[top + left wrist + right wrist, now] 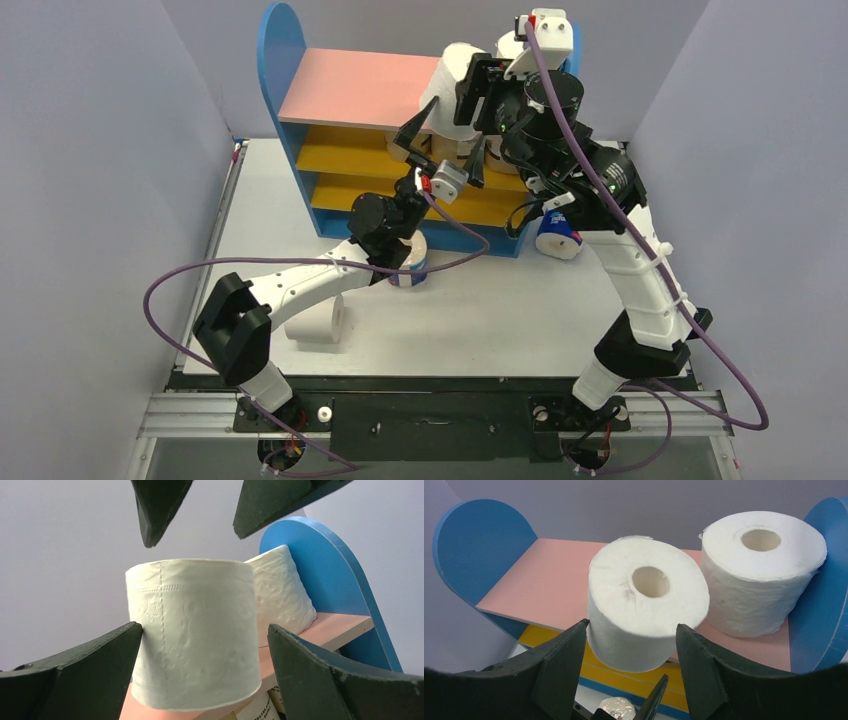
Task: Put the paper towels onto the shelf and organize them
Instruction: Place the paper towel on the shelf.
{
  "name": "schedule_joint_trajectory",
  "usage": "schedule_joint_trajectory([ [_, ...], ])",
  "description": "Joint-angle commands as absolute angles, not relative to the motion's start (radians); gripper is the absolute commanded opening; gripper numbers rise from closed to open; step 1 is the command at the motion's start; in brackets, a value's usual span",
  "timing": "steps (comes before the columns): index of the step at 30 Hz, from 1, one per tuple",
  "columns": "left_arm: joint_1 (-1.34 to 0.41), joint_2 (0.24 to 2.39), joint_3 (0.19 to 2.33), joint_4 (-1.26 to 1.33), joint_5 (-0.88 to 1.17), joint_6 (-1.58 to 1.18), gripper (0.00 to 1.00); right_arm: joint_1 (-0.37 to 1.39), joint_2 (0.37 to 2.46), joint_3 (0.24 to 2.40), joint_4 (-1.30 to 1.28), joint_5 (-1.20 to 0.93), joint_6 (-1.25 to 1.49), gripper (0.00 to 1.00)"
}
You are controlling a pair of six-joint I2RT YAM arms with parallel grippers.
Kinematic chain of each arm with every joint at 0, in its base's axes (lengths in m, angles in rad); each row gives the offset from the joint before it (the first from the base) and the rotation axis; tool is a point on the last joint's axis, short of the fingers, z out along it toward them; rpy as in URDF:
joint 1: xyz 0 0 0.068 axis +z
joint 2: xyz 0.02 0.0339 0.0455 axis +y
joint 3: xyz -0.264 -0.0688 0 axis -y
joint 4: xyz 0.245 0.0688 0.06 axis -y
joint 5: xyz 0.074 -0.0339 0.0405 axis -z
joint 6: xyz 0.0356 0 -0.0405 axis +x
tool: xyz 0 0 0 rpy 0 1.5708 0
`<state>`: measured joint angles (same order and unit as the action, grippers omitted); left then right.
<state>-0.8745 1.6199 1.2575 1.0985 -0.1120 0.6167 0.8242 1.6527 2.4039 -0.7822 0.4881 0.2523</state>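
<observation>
The shelf has blue sides, a pink top board and yellow lower boards. Two plain white toilet paper rolls stand on the pink board's right end. The nearer roll overhangs the front edge. The other roll stands against the blue side panel. My right gripper is open, with a finger on each side of the nearer roll. My left gripper points up from below the board and is open. Its left finger touches the same roll.
A white roll lies on the table at front left. A blue-and-white roll stands under my left arm. Another sits by the shelf's right foot. A tan labelled roll shows on a yellow board below.
</observation>
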Motion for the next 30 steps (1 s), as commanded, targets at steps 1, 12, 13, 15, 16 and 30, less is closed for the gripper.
schedule_joint_trajectory([
  [1,-0.867,1.629,1.312,1.097,-0.115,0.608,0.96,0.825,1.601,2.410,-0.772,0.480,0.261,0.62],
  [12,-0.856,1.634,1.310,1.099,-0.121,0.591,0.96,0.830,1.522,2.309,-0.736,0.474,0.276,0.62],
  [13,-0.857,1.633,1.310,1.099,-0.122,0.591,0.96,0.831,1.518,2.302,-0.736,0.475,0.277,0.62],
  [15,-0.856,1.627,1.307,1.100,-0.126,0.587,0.96,0.835,1.498,2.272,-0.728,0.475,0.281,0.62],
  [16,-0.855,1.623,1.302,1.100,-0.128,0.584,0.96,0.839,1.479,2.242,-0.718,0.477,0.283,0.62],
  [30,-0.858,1.327,1.152,0.977,-0.185,0.455,0.96,0.855,1.051,1.676,-0.526,0.436,0.330,0.62],
])
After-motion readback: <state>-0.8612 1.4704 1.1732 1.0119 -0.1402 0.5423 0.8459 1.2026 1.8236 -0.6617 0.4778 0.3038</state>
